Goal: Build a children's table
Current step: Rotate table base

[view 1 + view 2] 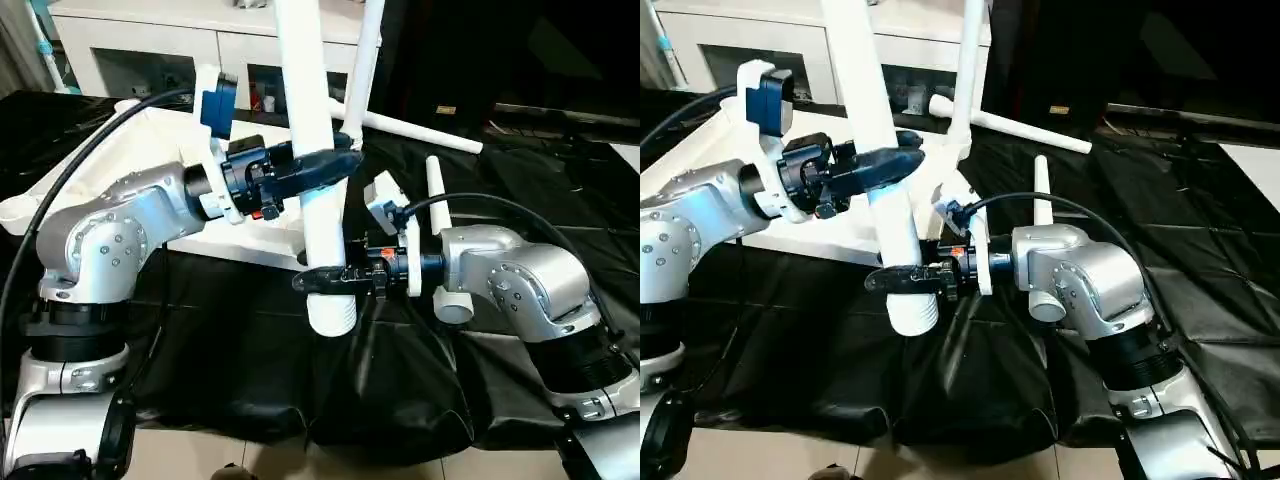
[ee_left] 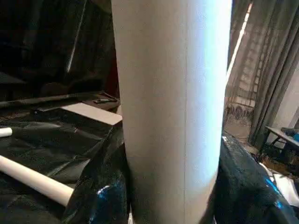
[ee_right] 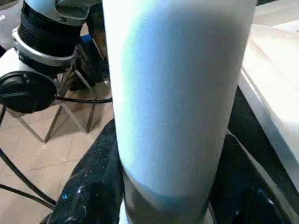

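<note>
Children's table, part-built: one leg (image 1: 365, 60) stands fitted in the inverted white tabletop (image 1: 150, 135); two lie loose beyond it. Fourth leg (image 1: 318, 150), a white tube with a threaded lower end, held upright just before the tabletop, left claw (image 1: 335, 163) pinching mid-shaft, right claw (image 1: 325, 281) pinching near its lower end.

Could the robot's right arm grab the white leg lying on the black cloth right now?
Probably not yet. The right gripper is shut on the upright leg, which the left gripper grips higher up. The lying leg rests farther back on the black cloth, so the jaws would have to let go first.
</note>
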Available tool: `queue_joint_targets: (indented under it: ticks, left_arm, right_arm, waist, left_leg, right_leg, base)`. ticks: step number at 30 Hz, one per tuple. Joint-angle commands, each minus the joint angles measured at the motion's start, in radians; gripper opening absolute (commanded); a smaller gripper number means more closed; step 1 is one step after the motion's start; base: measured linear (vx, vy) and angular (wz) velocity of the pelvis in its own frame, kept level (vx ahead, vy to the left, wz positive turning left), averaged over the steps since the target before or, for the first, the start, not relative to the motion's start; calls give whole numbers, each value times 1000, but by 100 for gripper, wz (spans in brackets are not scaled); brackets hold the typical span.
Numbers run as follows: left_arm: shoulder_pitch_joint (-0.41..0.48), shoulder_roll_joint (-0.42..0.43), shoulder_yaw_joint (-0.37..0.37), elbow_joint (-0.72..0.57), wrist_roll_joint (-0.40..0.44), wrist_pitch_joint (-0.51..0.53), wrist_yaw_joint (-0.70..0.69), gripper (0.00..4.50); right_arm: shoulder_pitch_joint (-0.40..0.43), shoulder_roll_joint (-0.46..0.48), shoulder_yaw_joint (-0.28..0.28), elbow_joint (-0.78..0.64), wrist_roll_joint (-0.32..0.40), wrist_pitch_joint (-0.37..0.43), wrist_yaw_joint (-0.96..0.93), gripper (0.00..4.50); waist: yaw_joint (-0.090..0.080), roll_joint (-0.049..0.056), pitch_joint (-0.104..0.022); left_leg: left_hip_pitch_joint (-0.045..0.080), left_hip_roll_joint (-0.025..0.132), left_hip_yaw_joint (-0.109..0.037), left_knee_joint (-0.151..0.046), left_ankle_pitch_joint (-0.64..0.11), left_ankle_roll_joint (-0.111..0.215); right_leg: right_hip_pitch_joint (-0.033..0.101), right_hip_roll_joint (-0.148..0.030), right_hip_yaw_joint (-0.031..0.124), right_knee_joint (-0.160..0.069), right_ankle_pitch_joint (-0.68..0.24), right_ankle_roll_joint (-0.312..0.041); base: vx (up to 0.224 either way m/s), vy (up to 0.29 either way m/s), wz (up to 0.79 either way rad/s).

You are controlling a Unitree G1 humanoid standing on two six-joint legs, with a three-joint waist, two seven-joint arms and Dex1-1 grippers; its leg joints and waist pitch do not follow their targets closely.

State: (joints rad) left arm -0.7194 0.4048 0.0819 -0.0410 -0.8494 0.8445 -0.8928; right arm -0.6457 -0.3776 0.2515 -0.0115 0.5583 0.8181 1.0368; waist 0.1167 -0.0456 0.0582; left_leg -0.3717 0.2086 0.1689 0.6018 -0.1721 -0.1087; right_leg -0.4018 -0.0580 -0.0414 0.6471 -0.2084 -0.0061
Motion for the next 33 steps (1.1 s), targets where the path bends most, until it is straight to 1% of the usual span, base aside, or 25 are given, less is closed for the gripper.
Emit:
queue_joint_targets:
  ticks: [1, 2, 3, 4, 5, 6, 8, 9, 12, 20, 24, 32, 33]
  left_arm:
    - [-33, 9, 7, -6, 8, -20, -13, 186]
    - [-34, 14, 4, -8, 9, -21, -21, 185]
    - [-33, 20, -1, -13, 10, -20, -29, 184]
    - [-33, 23, -5, -15, 10, -19, -35, 184]
    - [-33, 23, -5, -15, 10, -18, -35, 184]
    - [-32, 30, -16, -19, 14, -17, -46, 184]
    - [-31, 41, -35, -24, 24, -16, -66, 184]
    - [-32, 45, -43, -25, 26, -14, -73, 184]
    - [-33, 49, -51, -29, 26, -10, -82, 184]
    - [-40, 50, -74, -41, 19, 0, -112, 182]
    - [-43, 53, -84, -50, 12, 0, -141, 182]
    - [-49, 50, -80, -48, 11, -8, -150, 182]
    - [-49, 50, -80, -48, 11, -8, -150, 182]
  right_arm:
    - [-1, 1, 1, 8, 4, -11, 20, 258]
    - [-4, 4, -3, 11, 8, -12, 25, 261]
    - [-5, 1, -1, 9, 8, -20, 36, 278]
    - [-6, -1, 1, 7, 7, -26, 44, 291]
    - [-7, -2, 2, 7, 7, -27, 45, 291]
    - [-7, -7, 10, 6, -1, -41, 56, 300]
    - [-9, -14, 20, 4, -7, -52, 70, 321]
    - [-10, -18, 24, -1, -6, -53, 83, 327]
    - [-11, -22, 27, -6, -2, -52, 96, 329]
    - [-22, -19, 32, 8, -10, -60, 116, 329]
    - [-31, -16, 33, 22, -5, -60, 125, 329]
    - [-33, -17, 31, 34, -4, -51, 142, 329]
    - [-33, -17, 31, 34, -4, -51, 142, 312]
  waist:
    - [4, 8, -76]
    - [4, 8, -76]
    - [3, 8, -76]
    - [3, 5, -76]
    - [4, 6, -76]
    - [4, 7, -77]
    - [4, 4, -76]
    - [4, 5, -76]
    - [4, 6, -75]
    - [4, 6, -76]
    - [4, 7, -75]
    - [4, 5, -76]
    - [4, 5, -76]
  left_leg:
    - [8, 8, 2, -60, -93, -16]
    - [9, 8, 2, -60, -98, -14]
    - [8, 8, 2, -60, -100, -13]
    - [8, 8, 3, -61, -96, -12]
    - [8, 9, 2, -60, -93, -13]
    - [8, 9, 2, -60, -88, -11]
    - [8, 9, 3, -60, -89, -7]
    - [9, 9, 2, -60, -88, -7]
    - [9, 10, 3, -61, -97, -10]
    - [8, 9, 3, -60, -89, -6]
    - [9, 9, 3, -60, -93, -8]
    - [8, 9, 3, -59, -87, -5]
    - [8, 9, 3, -59, -88, -6]
  right_leg:
    - [63, -59, 38, -61, 3, -199]
    - [63, -59, 38, -61, -4, -199]
    - [63, -59, 38, -61, -6, -199]
    - [64, -59, 38, -61, -3, -197]
    - [64, -59, 38, -60, -1, -197]
    - [64, -59, 37, -59, 8, -198]
    - [63, -59, 37, -60, 5, -198]
    - [63, -59, 37, -60, 2, -197]
    - [63, -60, 38, -61, -16, -194]
    - [63, -59, 38, -59, 0, -204]
    - [62, -60, 37, -60, -12, -203]
    - [64, -60, 37, -58, 8, -210]
    - [63, -60, 37, -59, 5, -210]
  base:
    - [0, 0, 0]
    - [0, 0, 0]
    - [0, 0, 0]
    - [0, 0, 0]
    - [0, 0, 0]
    - [0, 0, 0]
    - [0, 0, 0]
    - [0, 0, 0]
    - [0, 0, 0]
    - [0, 0, 0]
    - [0, 0, 0]
    - [0, 0, 0]
    - [0, 0, 0]
